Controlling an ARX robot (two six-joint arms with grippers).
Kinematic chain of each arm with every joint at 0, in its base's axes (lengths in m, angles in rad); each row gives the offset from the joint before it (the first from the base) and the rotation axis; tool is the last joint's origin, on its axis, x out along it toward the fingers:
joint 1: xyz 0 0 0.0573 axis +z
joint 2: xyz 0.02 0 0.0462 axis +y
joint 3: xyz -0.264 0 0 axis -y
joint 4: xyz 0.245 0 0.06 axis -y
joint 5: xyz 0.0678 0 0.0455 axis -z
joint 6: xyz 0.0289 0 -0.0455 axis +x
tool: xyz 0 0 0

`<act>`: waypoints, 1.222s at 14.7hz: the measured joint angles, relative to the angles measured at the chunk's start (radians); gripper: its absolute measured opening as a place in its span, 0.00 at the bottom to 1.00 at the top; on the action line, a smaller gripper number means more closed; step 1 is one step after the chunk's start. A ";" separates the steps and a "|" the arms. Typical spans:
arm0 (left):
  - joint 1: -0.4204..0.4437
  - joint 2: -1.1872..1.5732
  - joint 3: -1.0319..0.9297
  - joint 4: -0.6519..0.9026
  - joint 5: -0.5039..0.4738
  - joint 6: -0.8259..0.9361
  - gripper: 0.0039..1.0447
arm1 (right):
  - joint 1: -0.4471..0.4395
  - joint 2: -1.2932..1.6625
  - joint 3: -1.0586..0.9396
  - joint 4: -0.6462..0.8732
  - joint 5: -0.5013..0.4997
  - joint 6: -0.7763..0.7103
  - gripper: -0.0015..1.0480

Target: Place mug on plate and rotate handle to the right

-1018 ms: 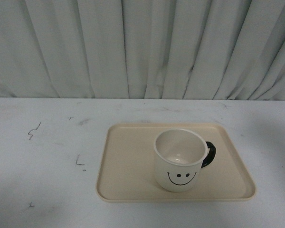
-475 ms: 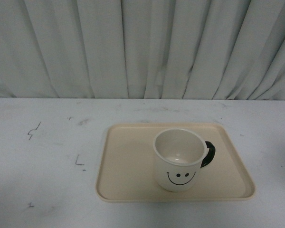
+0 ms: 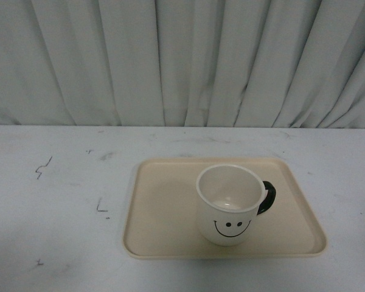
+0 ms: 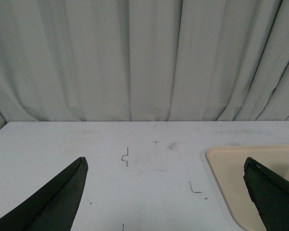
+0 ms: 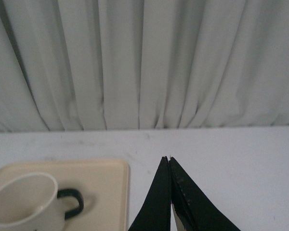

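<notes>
One mug (image 3: 229,205) stood upright on one plate (image 3: 164,207), in the right half of it, nearer the front rim. The mug was round, cream-white and smooth, with a black smiley face (image 3: 232,227) printed on the side toward the robot. Its single handle (image 3: 267,197), a small glossy black loop, pointed to the right. The plate was flat and beige, rectangular with rounded corners and a low raised rim. It lay on a pale table (image 3: 55,201) with a few dark scuff marks. Behind hung a grey curtain (image 3: 182,61) in soft vertical folds. The left gripper (image 4: 166,192) had its two dark fingers spread wide and held nothing. The right gripper (image 5: 169,166) had its tips pressed together, empty, beside the plate.
</notes>
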 joint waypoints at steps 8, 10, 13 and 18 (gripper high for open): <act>0.000 0.000 0.000 0.000 0.000 0.000 0.94 | 0.000 -0.346 -0.058 -0.264 -0.001 0.000 0.02; 0.000 0.000 0.000 0.000 0.000 0.000 0.94 | 0.000 -0.401 -0.058 -0.325 -0.001 0.000 0.02; 0.000 0.000 0.000 0.000 0.000 0.000 0.94 | 0.000 -0.489 -0.059 -0.407 -0.001 0.000 0.02; 0.000 0.000 0.000 0.000 0.000 0.000 0.94 | 0.000 -0.595 -0.059 -0.515 -0.001 0.000 0.02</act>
